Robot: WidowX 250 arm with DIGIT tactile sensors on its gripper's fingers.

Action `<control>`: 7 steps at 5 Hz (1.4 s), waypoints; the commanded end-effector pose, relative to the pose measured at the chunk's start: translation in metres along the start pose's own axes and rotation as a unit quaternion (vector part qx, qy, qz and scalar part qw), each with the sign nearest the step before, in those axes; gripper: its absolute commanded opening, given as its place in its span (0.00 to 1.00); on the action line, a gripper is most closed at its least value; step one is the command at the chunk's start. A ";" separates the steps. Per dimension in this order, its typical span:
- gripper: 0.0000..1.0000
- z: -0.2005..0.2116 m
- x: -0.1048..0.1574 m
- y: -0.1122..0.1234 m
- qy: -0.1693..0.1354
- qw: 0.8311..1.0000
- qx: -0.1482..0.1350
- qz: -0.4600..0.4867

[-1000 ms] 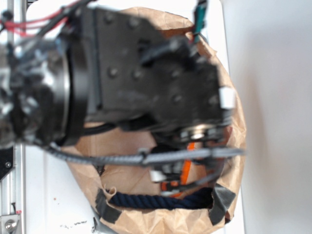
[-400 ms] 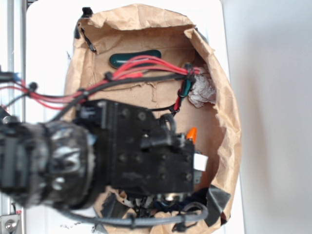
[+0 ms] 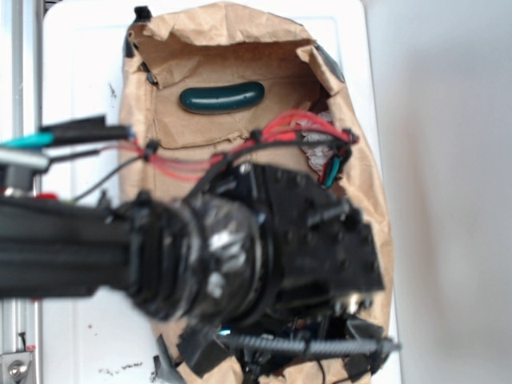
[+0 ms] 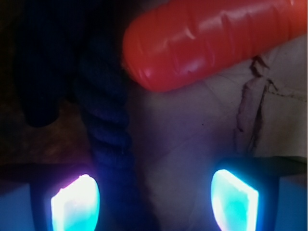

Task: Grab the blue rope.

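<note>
In the wrist view the blue rope point(image 4: 108, 130), a dark navy twisted cord, runs from the upper left down between my fingers, close to the left fingertip point(image 4: 76, 202). My gripper point(image 4: 154, 202) is open, its two glowing pads wide apart, with the rope lying in the gap on the left side and brown paper on the right. An orange carrot point(image 4: 211, 43) lies across the top, just beyond the rope. In the exterior view my arm point(image 3: 264, 256) hangs low over the near end of the paper bag and hides the rope.
The brown paper bag point(image 3: 240, 48) lies opened flat with raised crumpled sides. A dark green sausage-shaped toy point(image 3: 222, 98) rests at its far end. A grey braided cable sleeve point(image 3: 312, 346) crosses the near edge. Black tape patches point(image 3: 196, 348) mark the near corners.
The arm has swung down and towards the near end of the bag, now covering the rope and carrot in the exterior view. The green toy has come fully into sight.
</note>
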State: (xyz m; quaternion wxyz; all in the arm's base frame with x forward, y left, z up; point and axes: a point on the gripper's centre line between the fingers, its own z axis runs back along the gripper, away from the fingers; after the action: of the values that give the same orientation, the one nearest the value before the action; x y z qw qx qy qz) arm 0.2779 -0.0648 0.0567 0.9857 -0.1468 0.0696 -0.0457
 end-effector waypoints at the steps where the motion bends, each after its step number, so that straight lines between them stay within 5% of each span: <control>1: 1.00 0.012 0.007 -0.013 -0.020 0.999 -0.032 -0.010; 3: 1.00 -0.020 -0.006 -0.030 -0.018 0.999 0.006 -0.037; 5: 1.00 -0.032 -0.018 -0.034 0.004 0.999 0.006 -0.037; 6: 0.91 -0.032 -0.019 -0.033 0.005 0.999 0.018 -0.034; 7: 0.00 -0.030 -0.020 -0.033 -0.005 0.999 0.033 -0.024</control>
State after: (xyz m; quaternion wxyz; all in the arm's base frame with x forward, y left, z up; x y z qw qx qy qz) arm 0.2512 -0.0952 0.0254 0.9883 -0.1141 0.0840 -0.0569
